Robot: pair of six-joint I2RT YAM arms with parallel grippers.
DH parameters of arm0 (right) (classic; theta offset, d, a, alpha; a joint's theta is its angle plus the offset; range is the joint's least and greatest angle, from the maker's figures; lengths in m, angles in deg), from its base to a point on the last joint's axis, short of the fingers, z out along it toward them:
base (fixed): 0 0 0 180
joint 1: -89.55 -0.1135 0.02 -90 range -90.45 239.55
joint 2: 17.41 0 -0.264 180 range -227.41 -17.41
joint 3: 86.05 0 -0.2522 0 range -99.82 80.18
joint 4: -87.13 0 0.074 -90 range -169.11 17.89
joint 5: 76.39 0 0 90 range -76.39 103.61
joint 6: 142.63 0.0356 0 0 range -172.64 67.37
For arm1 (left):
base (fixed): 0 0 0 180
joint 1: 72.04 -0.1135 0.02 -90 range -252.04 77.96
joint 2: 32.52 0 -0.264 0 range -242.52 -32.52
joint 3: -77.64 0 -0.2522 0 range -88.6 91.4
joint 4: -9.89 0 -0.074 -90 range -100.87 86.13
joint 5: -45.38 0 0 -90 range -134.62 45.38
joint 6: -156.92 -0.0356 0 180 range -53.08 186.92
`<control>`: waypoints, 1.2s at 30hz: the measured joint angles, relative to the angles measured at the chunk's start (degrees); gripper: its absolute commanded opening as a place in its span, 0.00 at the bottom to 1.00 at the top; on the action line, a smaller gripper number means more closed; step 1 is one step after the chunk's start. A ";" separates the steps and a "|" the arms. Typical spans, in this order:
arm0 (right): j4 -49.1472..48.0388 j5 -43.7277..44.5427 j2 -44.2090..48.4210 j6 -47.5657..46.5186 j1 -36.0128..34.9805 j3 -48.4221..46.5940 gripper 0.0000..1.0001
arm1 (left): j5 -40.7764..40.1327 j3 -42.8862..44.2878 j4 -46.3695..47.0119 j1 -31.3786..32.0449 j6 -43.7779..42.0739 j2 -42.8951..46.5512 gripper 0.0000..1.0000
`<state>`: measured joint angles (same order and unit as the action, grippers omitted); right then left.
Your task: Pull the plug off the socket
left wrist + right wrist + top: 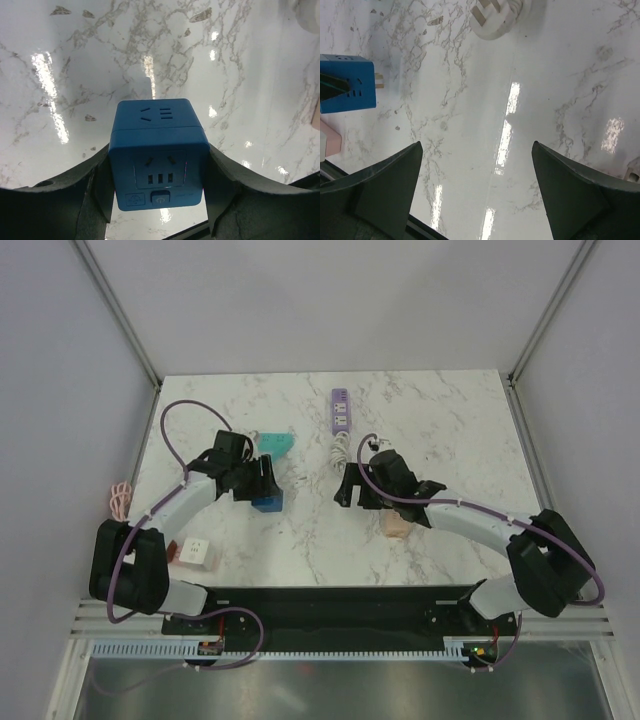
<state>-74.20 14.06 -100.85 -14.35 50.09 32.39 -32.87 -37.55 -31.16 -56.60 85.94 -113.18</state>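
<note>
Clamping a blue outlet cube is the left gripper; right gripper spread wide over table

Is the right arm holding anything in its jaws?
No, the right arm's jaws stand wide apart over the marble table, nothing between them.

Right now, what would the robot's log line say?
left gripper: shut on blue cube | right gripper: open, empty | plug: on table, apart from socket
</note>
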 measured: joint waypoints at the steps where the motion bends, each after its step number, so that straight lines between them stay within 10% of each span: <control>1: -0.17 0.09 1.38 0.39 0.00 1.31 0.98 | 1.16 0.00 0.33 -0.04 0.00 -0.09 0.17; 10: -2.03 0.15 7.41 2.43 -0.37 3.87 0.98 | 7.34 0.00 1.31 -0.04 0.00 -3.32 0.44; 19: -2.75 1.11 9.31 3.06 -1.92 4.31 0.98 | 13.99 -0.15 4.20 0.48 0.66 -5.01 0.28; 36: 0.13 7.45 20.50 3.08 -2.16 6.80 0.98 | 22.08 -1.18 19.85 14.99 16.74 -13.88 0.37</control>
<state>-74.07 21.51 -80.34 -11.27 47.93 39.19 -10.80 -38.73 -11.32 -41.60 102.69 -127.06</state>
